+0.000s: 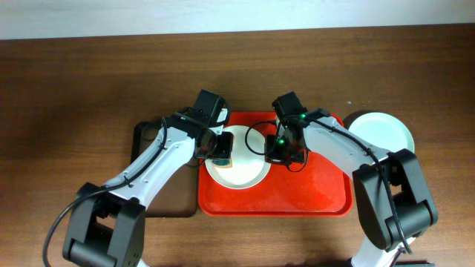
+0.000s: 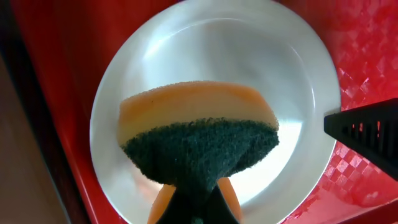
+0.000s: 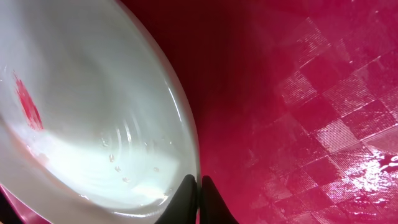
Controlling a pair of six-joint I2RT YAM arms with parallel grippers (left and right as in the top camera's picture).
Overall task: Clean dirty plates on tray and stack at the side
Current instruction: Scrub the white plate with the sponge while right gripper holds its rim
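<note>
On the red tray [image 1: 319, 196], frame centre: white plate [image 1: 249, 174] lies flat in the tray's left half; a red smear [image 3: 28, 106] shows on it, uncleaned.
Left fingers [image 1: 211, 145]: clamped on an orange-and-green sponge [image 2: 199, 130], held over the plate's left part; contact cannot be confirmed.
Right fingers [image 3: 186, 199]: closed together at the plate's right rim, apparently pinching it.
Right of frame, on the surface [image 1: 89, 81]: pale plate [image 1: 380, 133] sits just off the tray; whether more than one lies there cannot be told.
Progress: judged partway; the white plate awaits scrubbing and stacking.
</note>
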